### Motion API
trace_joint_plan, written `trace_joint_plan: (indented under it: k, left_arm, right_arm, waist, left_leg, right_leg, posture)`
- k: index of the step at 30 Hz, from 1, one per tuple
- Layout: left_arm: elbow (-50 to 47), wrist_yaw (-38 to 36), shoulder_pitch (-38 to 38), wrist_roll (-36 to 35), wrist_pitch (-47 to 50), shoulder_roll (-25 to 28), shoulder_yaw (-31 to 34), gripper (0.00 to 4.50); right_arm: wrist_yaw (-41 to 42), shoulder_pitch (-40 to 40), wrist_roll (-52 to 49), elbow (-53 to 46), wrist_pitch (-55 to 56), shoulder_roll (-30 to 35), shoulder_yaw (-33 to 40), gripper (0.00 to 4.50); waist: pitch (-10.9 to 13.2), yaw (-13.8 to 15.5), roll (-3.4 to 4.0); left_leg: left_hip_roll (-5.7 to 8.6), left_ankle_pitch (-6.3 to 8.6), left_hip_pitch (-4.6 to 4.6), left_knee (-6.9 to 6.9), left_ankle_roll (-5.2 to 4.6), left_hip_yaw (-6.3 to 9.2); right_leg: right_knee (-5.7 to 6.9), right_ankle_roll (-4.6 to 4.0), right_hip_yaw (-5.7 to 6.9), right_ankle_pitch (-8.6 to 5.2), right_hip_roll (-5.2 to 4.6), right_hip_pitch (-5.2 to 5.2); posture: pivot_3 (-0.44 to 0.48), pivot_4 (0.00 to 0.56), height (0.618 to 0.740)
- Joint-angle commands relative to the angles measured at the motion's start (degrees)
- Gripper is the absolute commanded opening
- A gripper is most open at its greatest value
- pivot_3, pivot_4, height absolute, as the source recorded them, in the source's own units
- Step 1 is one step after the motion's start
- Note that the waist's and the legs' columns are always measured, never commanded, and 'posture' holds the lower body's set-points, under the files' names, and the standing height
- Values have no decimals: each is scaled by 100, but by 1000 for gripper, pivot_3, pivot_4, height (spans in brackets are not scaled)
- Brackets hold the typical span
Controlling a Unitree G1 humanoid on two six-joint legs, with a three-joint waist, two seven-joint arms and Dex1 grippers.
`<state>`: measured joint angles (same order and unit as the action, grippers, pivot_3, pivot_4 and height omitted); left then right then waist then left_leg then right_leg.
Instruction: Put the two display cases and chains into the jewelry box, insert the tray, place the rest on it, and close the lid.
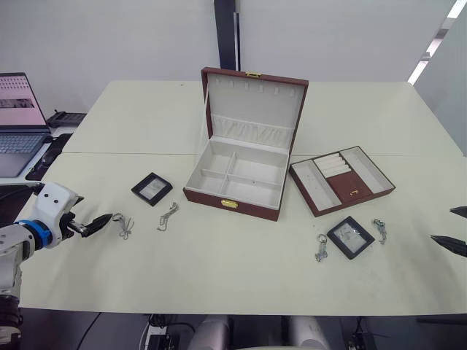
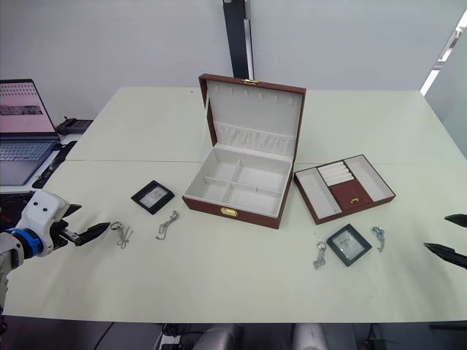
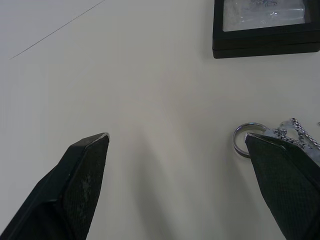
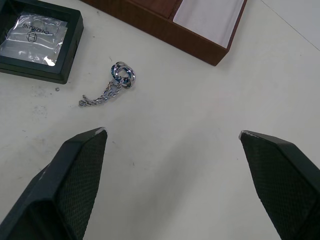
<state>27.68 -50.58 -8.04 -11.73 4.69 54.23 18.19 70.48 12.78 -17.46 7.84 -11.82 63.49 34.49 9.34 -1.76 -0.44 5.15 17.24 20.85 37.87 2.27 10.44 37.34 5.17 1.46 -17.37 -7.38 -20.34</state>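
Jewelry box point(image 1: 241, 179) stands open at frame centre on the tabletop point(image 1: 219, 270), tray point(image 1: 341, 179) right of it, left claw point(image 1: 102, 220) at lower left.

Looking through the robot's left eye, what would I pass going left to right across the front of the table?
left gripper → chain → second chain → trinket → display case → another trinket → right gripper.

Reddish-brown wood-look rectangular jewelry box point(image 1: 232, 203), smooth, cream cloth-like lining, shiny gold metal clasp. Black-framed square display case point(image 4: 36, 41), glossy crinkled clear window. Silver metal ring trinket point(image 4: 118, 79), polished; pale matt table point(image 1: 219, 270).
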Motion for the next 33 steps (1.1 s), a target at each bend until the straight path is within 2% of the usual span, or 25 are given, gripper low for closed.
trace_joint_plan:
  k: [1,5,11,20,24,28,33]
  left_arm:
    - [131,21,-134,22,-118,88,73,4500]
    - [521,226,-284,164,-258,106,52,4500]
    - [723,-214,-330,-86,-370,80,148,4500]
    - [726,-456,85,-452,-396,139,488,4500]
    - [924,-852,324,-638,-313,317,702,4500]
    - [1132,-1241,703,-548,-538,533,692,4500]
    - [1166,-1408,779,-621,-503,579,692,4500]
  right_arm:
    - [-19,-45,-35,24,168,-55,98,4485]
    - [-44,13,-31,58,414,-165,175,4485]
    - [-109,125,-26,20,540,-253,260,4485]
    - [-379,251,-52,-136,554,-439,344,4485]
    - [-369,277,-83,-186,409,-417,370,4485]
    - [-202,364,-211,-334,126,-345,499,4485]
    - [-142,394,-216,-356,57,-286,508,4485]
  waist:
    - [0,0,0]
    - [0,2,-1]
    - [1,0,-2]
    - [1,-10,-2]
    - [0,-14,-2]
    - [1,-6,-1]
    - [1,-4,0]
  left_leg:
    - [0,0,0,0,0,-1]
    - [0,0,0,0,-1,-10]
    - [-2,1,2,-1,-2,-70]
    - [-76,7,3,-1,-10,-115]
    - [-76,16,3,-1,-26,-119]
    - [-76,19,3,-2,-31,-120]
    - [-77,24,3,-2,-40,-120]
  right_leg:
    - [0,0,-1,0,0,-1]
    - [9,0,-13,0,4,-9]
    - [52,1,-78,-1,5,-61]
    - [62,1,-103,0,32,-86]
    - [63,1,-105,0,33,-89]
    - [63,0,-105,0,33,-91]
    - [64,0,-103,0,33,-90]
  posture:
    - [0,150,740]
    - [0,150,740]
    - [0,150,740]
    - [0,150,740]
    - [0,150,740]
    - [0,150,740]
    - [0,150,740]
